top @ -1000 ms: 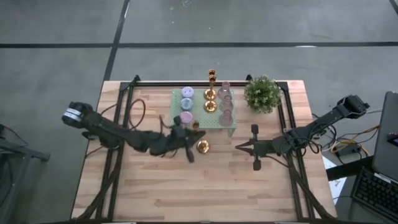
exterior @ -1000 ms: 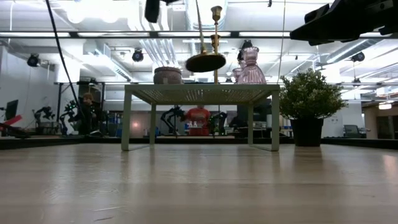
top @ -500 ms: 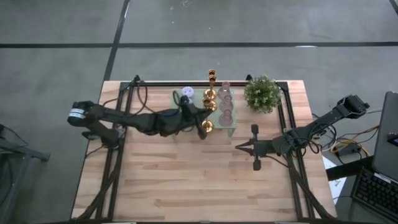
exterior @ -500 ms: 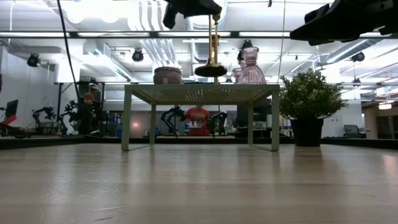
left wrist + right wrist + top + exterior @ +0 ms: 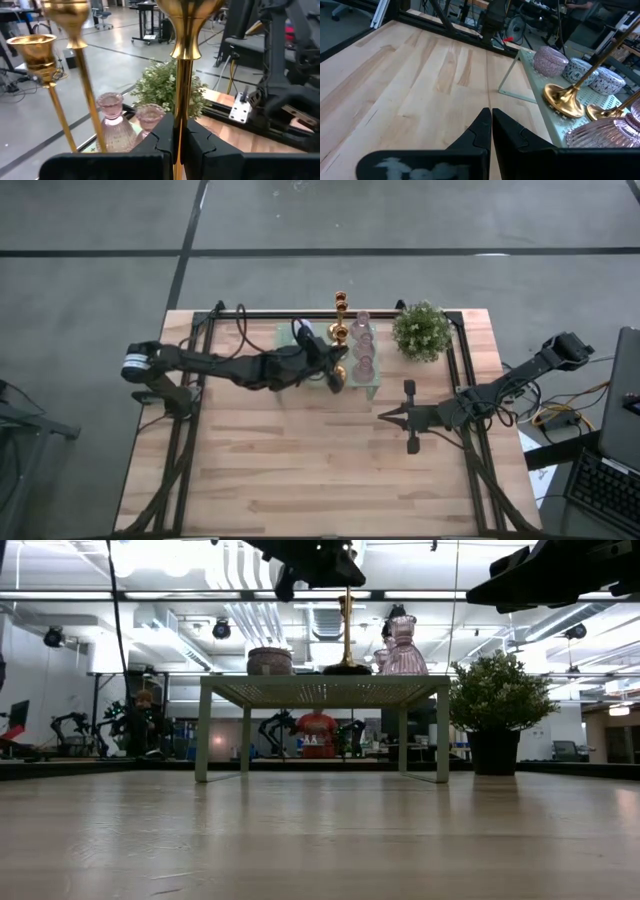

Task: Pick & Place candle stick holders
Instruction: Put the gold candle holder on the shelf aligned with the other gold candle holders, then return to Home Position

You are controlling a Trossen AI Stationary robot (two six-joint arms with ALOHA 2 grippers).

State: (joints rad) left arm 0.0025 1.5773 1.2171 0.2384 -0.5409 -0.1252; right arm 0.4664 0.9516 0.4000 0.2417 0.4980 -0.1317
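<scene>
A gold candle stick holder [image 5: 181,60] stands upright in my left gripper [image 5: 180,135], which is shut on it over the green mesh stand [image 5: 320,690]. Its round base [image 5: 563,100] is down at the stand's top [image 5: 372,387]. My left gripper also shows in the high view [image 5: 330,370]. Two more gold holders [image 5: 340,332] [image 5: 341,301] stand on their bases at the stand's far side. My right gripper [image 5: 400,417] is shut and empty, high over the table right of the stand. My left gripper pinches the holder's slim stem [image 5: 181,100] between its two fingers, below the cup top [image 5: 190,20]. The fingers come from the table's left and lie across the stem. The holder is upright, its base [image 5: 347,669] at the stand's top; whether it rests there I cannot tell.
Pink glass holders [image 5: 362,350] stand in a row on the stand's right part, close to the held holder. Pastel candles [image 5: 580,70] sit on its left part. A potted plant [image 5: 421,330] stands at the far right. Bare wood lies near of the stand.
My left gripper has carried the gold holder from the table just near of the stand toward the far edge and over the stand. The holder has gone from tilted to upright, and its base has come down to the stand's top.
</scene>
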